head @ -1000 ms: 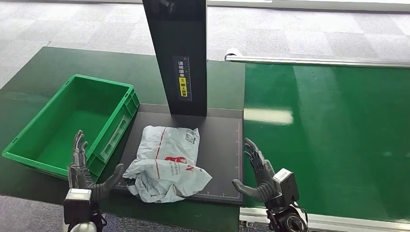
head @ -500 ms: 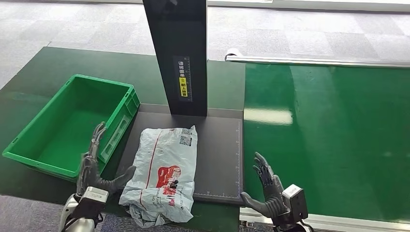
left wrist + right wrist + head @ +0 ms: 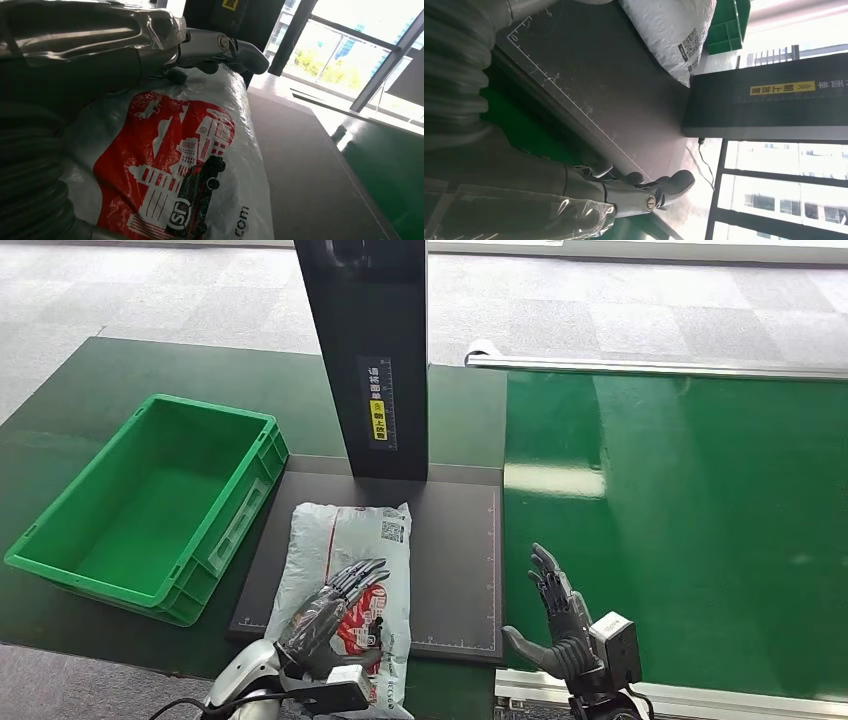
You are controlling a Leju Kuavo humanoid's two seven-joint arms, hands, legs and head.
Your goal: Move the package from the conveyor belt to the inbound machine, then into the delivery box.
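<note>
Package (image 3: 350,575) flat on scanner plate (image 3: 450,550), left hand (image 3: 335,615) moving over it.

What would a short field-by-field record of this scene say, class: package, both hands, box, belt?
package: white bag with red print, lying flat on the inbound machine's black plate, near end over the plate's front edge
left hand: moving just above the package, fingers stretched forward
right hand: open, off the plate's right edge, holding nothing
delivery box: green, left of the plate
conveyor belt: green, right of the plate
</note>
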